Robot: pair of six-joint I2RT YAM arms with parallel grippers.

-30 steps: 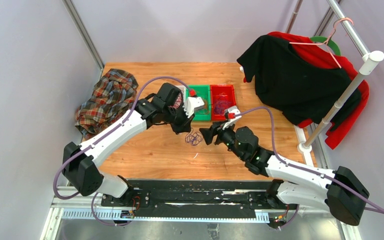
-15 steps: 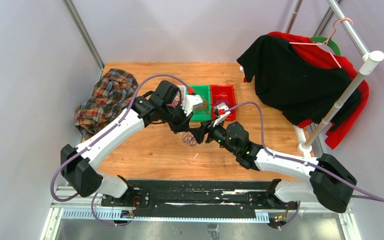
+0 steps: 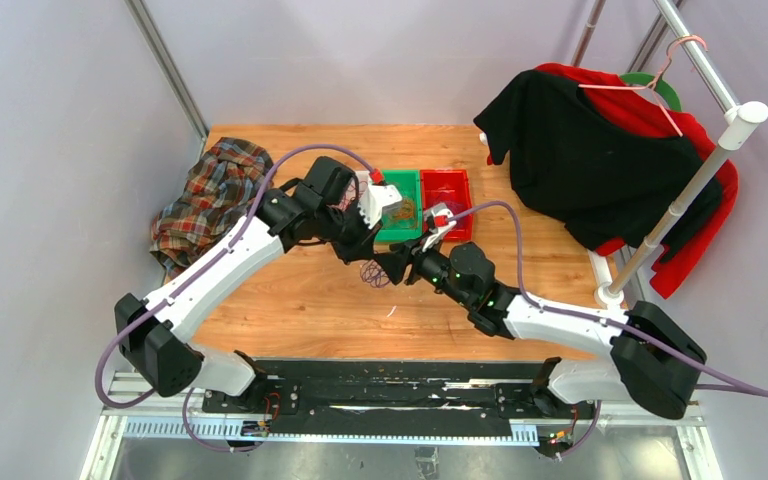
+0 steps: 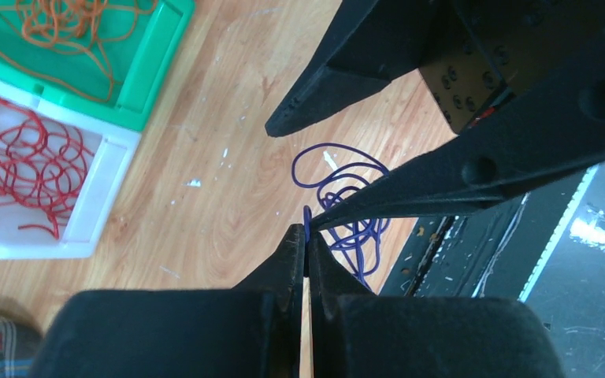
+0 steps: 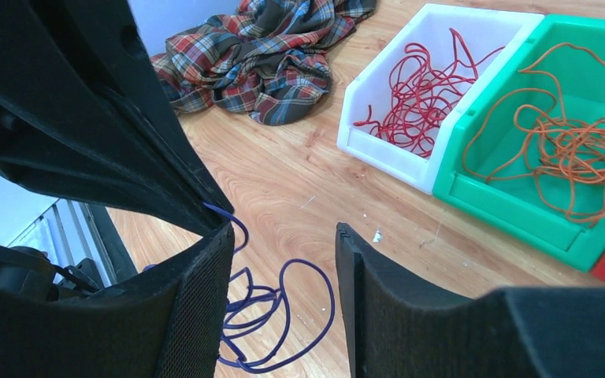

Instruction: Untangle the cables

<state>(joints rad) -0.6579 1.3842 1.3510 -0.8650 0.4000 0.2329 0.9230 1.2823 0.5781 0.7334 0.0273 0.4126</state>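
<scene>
A thin purple cable (image 4: 339, 146) hangs in loose loops just above the wooden table (image 3: 290, 300). My left gripper (image 4: 306, 236) is shut on one strand of it at the very fingertips. In the top view the purple cable (image 3: 372, 274) dangles below the left gripper (image 3: 363, 262), and my right gripper (image 3: 392, 266) comes in from the right, tip to tip with it. The right gripper (image 5: 283, 264) is open, its jaws standing either side of the hanging purple loops (image 5: 261, 297). Orange cables (image 5: 575, 142) lie in a green bin (image 5: 520, 209) and red cables (image 5: 417, 102) in a white bin (image 5: 378, 153).
A red bin (image 3: 450, 190) stands right of the green bin (image 3: 400, 195) at the back middle. A plaid cloth (image 3: 210, 200) is heaped at the left edge. At the right, black and red garments (image 3: 600, 160) hang on a rack with a white pole (image 3: 680, 200).
The right arm has swung left and forward until its gripper meets the left gripper at the purple cable, its jaws narrowing. The left gripper has risen slightly, still holding the cable.
</scene>
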